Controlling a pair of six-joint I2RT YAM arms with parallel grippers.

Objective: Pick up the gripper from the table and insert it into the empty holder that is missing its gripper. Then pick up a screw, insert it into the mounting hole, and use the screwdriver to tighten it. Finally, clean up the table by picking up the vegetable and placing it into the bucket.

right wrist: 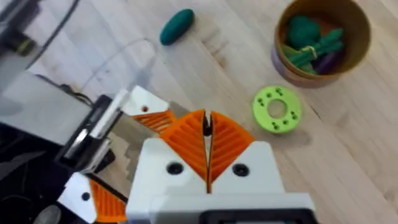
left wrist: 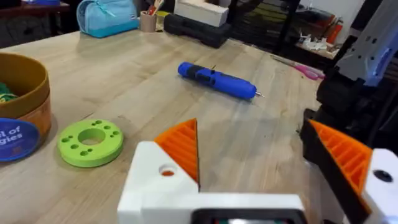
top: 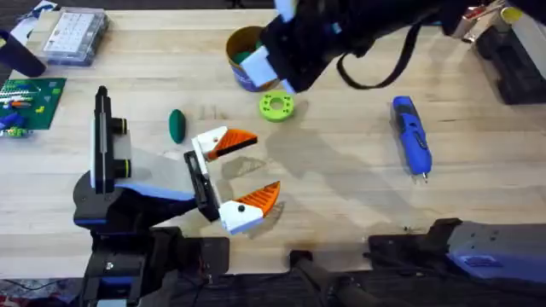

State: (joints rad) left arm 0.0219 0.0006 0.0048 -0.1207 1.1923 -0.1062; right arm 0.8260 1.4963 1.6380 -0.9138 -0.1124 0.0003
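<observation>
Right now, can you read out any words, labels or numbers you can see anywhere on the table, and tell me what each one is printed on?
"...el of ...gies": partial white lettering on the round blue label of the small blue and orange bucket; the start of each word is cut off.
Green circuit board at the table's far left: markings too small to read.
Clear plastic parts box: contents and any labels too blurred to read.
Blue pen-shaped screwdriver: no legible text.

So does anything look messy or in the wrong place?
Only one thing: the vegetable lies by itself on the bare table, well apart from the bucket, which already has other green toy pieces inside. Nothing looks spilled or broken.
</observation>
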